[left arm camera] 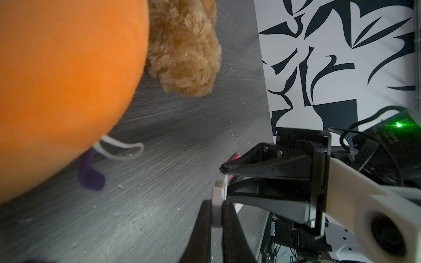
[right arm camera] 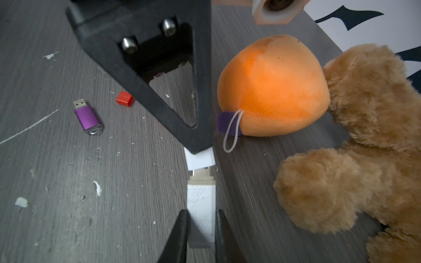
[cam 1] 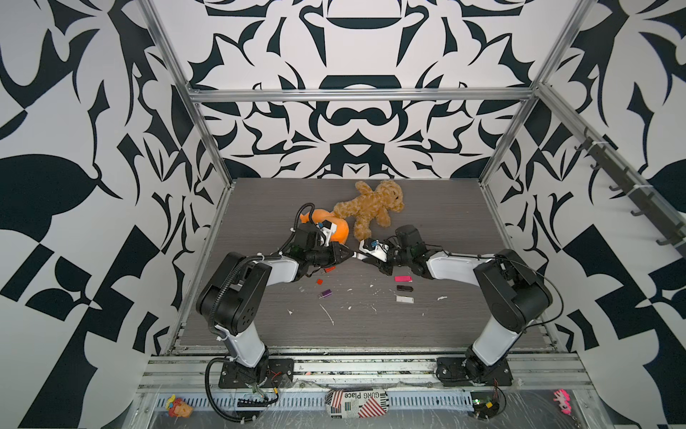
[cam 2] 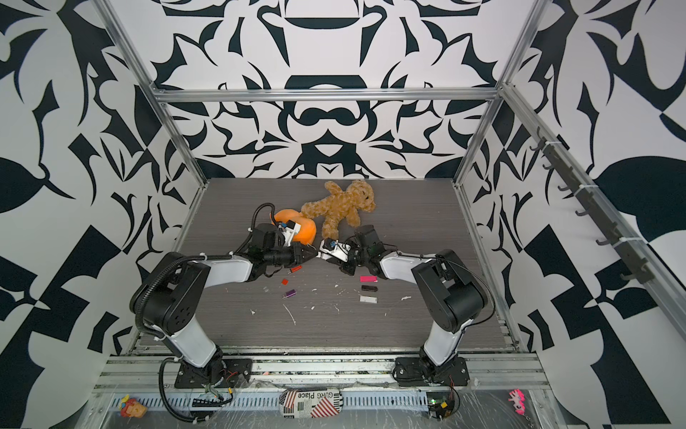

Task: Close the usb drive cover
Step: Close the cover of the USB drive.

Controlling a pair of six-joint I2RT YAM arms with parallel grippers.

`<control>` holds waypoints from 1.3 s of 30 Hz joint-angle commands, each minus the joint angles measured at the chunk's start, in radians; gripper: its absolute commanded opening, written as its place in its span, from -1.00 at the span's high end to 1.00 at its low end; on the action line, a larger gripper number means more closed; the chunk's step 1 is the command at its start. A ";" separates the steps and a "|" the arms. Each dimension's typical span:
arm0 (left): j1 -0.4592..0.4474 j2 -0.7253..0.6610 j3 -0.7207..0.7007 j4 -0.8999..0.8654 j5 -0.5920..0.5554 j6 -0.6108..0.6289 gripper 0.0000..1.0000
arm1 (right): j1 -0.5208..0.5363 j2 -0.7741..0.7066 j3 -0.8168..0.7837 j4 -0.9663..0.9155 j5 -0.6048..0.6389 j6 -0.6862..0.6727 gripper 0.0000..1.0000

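A white usb drive (right arm camera: 201, 202) is held above the table by my right gripper (right arm camera: 201, 215), which is shut on its body. Its metal plug (right arm camera: 201, 174) points at the white cover (right arm camera: 200, 159). My left gripper (left arm camera: 216, 206) is shut on that cover (left arm camera: 216, 211). The cover's mouth sits over the tip of the plug, and a short stretch of plug shows between cover and body. In both top views the two grippers meet tip to tip mid-table, left gripper (cam 1: 349, 253) against right gripper (cam 1: 365, 257), with the drive (cam 2: 322, 256) barely visible between them.
An orange plush (right arm camera: 273, 86) and a teddy bear (cam 1: 371, 208) lie just behind the grippers. On the table are a purple uncapped drive (right arm camera: 87, 118), a red cap (right arm camera: 124, 98), a red drive (cam 1: 328, 270), and pink (cam 1: 403, 278), black (cam 1: 404, 288) and white (cam 1: 404, 299) drives.
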 commanded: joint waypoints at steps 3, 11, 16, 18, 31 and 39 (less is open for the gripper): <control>-0.007 -0.013 0.004 -0.026 0.000 0.020 0.81 | 0.001 -0.046 0.008 0.037 -0.083 0.006 0.85; -0.007 0.009 0.013 -0.009 0.065 0.022 0.80 | -0.003 -0.048 0.006 0.080 -0.137 -0.097 0.85; -0.007 0.022 0.012 0.002 0.096 0.023 0.80 | -0.004 -0.042 0.039 0.080 -0.175 -0.141 0.85; -0.007 0.024 0.011 0.002 0.099 0.025 0.80 | -0.004 -0.042 0.051 0.071 -0.185 -0.157 0.85; -0.035 0.044 0.008 0.028 0.085 0.018 0.81 | 0.007 -0.033 0.090 0.165 -0.246 -0.048 0.89; -0.051 0.065 0.008 0.040 0.088 0.008 0.82 | 0.019 -0.016 0.088 0.249 -0.247 -0.010 0.91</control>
